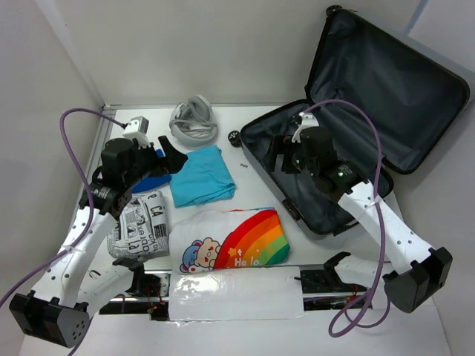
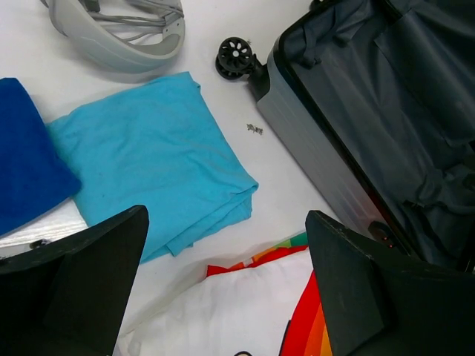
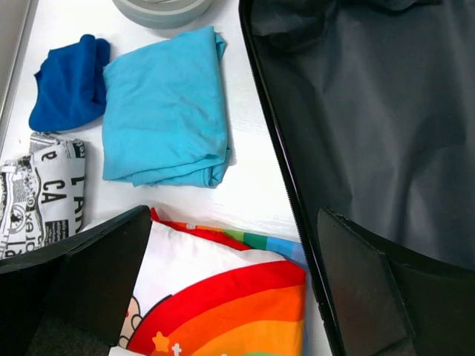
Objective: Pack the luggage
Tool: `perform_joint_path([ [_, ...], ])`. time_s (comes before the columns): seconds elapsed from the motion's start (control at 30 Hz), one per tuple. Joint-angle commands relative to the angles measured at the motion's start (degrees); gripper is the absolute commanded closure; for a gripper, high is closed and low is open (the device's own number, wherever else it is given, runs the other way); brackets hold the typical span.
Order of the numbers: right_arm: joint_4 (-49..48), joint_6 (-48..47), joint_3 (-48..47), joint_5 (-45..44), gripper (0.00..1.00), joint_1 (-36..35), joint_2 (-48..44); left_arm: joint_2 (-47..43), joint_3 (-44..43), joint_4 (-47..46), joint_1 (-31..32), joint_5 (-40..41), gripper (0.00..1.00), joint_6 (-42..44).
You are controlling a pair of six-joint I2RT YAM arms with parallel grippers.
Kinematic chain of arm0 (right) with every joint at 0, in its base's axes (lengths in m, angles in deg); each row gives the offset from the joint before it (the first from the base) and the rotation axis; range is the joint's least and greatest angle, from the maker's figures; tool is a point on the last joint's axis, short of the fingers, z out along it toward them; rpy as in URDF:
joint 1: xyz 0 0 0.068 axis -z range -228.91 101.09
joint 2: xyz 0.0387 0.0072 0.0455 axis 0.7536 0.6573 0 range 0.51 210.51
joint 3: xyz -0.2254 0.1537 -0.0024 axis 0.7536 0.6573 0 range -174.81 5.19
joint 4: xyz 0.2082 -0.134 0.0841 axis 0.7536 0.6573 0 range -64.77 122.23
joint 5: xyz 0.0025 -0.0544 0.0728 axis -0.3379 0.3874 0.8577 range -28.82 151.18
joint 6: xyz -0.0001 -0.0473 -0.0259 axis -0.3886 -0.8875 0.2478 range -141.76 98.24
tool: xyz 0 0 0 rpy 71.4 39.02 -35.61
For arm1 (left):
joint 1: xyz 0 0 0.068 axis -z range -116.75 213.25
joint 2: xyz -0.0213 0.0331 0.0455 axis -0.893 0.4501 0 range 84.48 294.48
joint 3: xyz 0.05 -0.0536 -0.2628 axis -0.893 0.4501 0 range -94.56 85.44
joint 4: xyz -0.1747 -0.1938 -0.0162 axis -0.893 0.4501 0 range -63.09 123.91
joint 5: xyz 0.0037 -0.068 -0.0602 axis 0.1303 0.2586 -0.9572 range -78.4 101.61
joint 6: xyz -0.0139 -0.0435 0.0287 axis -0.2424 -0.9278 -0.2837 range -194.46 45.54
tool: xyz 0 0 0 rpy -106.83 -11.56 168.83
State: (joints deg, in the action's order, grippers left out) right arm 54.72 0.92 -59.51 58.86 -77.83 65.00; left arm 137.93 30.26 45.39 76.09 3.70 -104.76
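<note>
White worktop (image 1: 252, 122), white walls. Luggage (image 1: 386, 81) lies open at right-rear, lid leaned back against the wall. The visible dark lining holds nothing, though the right arm covers part of the base. All clothing is outside the case, grouped to its left: light-blue folded shirt (image 1: 202, 176), dark-blue cloth (image 3: 70, 81), newsprint-pattern garment (image 1: 141, 222), rainbow-print white shirt (image 1: 230, 241). Left gripper (image 2: 225, 222): jaws spread wide, empty, above the light-blue shirt's near edge. Right gripper (image 3: 234, 215): jaws spread wide, empty, over the case's left rim. Judgement: packing not begun; four items remain, then presumably closing the lid.
</note>
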Motion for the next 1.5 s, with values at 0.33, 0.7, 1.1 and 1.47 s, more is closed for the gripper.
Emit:
perform_joint_path([
  [0.33, 4.25, -1.67, -2.97, -9.11, 0.00, -5.96, 1.25, -0.28, -0.38, -2.04, -0.10, -5.98, 0.00, -0.37],
  [0.7, 9.18, 5.52, 6.78, -10.49, 0.00, -23.52, 3.55, 2.97, 5.26, -4.86, -0.10, -16.34, 0.00, -0.90],
  [1.1, 17.35, 35.74, 20.66, -17.79, 0.00, -34.00, 0.82, 1.66, 16.06, 3.22, 18.53, -8.80, 0.00, -6.94],
  [1.47, 11.65, 37.71, 28.67, -21.14, 0.00, -33.47, -4.02, -4.23, 26.09, 9.55, 23.55, -6.87, 0.00, -15.31],
])
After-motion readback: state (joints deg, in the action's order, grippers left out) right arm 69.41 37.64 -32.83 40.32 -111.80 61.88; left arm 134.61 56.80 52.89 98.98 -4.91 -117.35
